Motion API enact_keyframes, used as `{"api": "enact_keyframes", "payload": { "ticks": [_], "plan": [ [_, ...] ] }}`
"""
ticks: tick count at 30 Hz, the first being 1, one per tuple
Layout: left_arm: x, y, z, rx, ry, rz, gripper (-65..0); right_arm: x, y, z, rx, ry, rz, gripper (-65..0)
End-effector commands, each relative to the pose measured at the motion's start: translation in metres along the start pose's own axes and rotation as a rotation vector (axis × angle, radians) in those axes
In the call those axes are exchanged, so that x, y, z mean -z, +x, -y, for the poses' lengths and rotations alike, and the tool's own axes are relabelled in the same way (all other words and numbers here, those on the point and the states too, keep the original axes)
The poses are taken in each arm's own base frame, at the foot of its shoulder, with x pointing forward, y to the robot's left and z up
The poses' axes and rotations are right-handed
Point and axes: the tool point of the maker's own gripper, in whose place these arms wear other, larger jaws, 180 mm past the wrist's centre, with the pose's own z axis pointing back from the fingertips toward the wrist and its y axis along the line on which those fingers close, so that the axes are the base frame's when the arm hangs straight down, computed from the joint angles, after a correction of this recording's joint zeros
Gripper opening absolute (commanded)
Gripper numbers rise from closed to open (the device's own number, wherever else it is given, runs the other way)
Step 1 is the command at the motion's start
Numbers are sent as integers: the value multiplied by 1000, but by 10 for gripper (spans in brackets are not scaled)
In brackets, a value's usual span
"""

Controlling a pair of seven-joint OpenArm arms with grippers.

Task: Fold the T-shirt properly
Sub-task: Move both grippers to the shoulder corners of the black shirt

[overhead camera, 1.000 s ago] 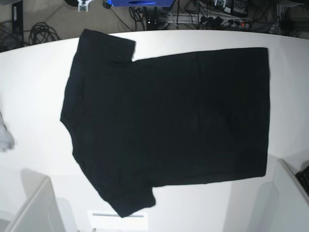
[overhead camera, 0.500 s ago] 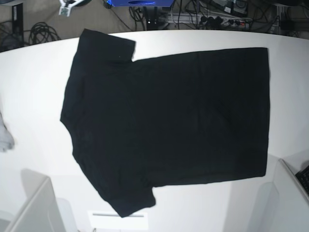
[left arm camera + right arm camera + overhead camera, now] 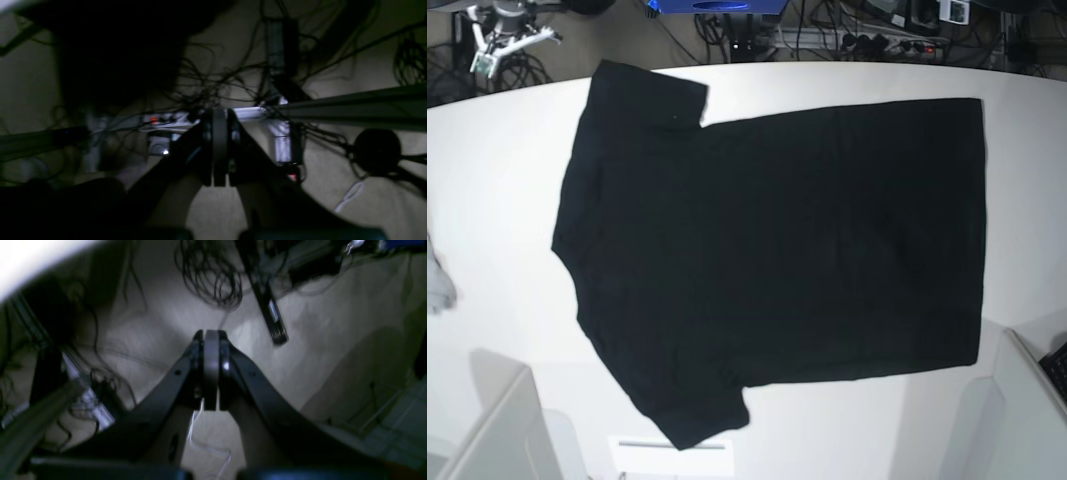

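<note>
The large black short-sleeved cloth T-shirt (image 3: 777,250) lies flat, plain side up, on the white tabletop (image 3: 497,170). Its long axis runs across the base view — collar end toward that view's left, hem toward its right, one sleeve toward the far edge, the other toward the near edge. The left gripper (image 3: 219,146) has its jaws pressed fully together, holding nothing. The right gripper (image 3: 210,370) likewise — jaws closed, empty. Beyond both jaws lie only the floor and tangled black cables (image 3: 210,276); the T-shirt is well apart from them.
</note>
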Motion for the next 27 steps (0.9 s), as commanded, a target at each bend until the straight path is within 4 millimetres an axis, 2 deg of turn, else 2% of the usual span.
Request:
{"api": "enact_keyframes", "payload": {
  "ticks": [1, 6, 8, 11, 13, 17, 18, 20, 22, 23, 24, 27],
  "plan": [
    [-9, 2, -3, 8, -8, 7, -650, -5, 12, 4, -2, -10, 39, -650],
    [-20, 29, -15, 5, -20, 78, -650, -8, 55, -20, 41, 32, 145, -650],
    [-25, 55, -28, -60, 8, 163, -650, -7, 68, -30, 55, 51, 158, -650],
    [-37, 96, -35, -146, -22, 298, -650, -4, 78, -53, 63, 103, 135, -650],
    [-47, 121, -40, -157, -41, 375, -650, -7, 91, -70, 65, 144, 143, -650],
    [-57, 144, -62, -150, 8, 454, -650, -21, 113, -97, 52, 218, 175, -650],
    [-57, 152, -67, -156, 21, 483, -650, -24, 116, -107, 46, 244, 182, -600],
    [-54, 152, -82, -185, 57, 501, -650, -28, 123, -122, 43, 282, 198, -404],
    [-44, 156, -94, -205, 84, 526, -650, -32, 124, -134, 80, 339, 195, -246],
    [-39, 158, -101, -214, 99, 521, -650, -34, 124, -139, 124, 379, 188, -194],
    [-36, 157, -109, -220, 119, 502, -650, -35, 125, -142, 173, 418, 182, -164],
    [-31, 160, -131, -242, 176, 446, -650, -36, 125, -140, 320, 503, 140, -165]
  ]
}}
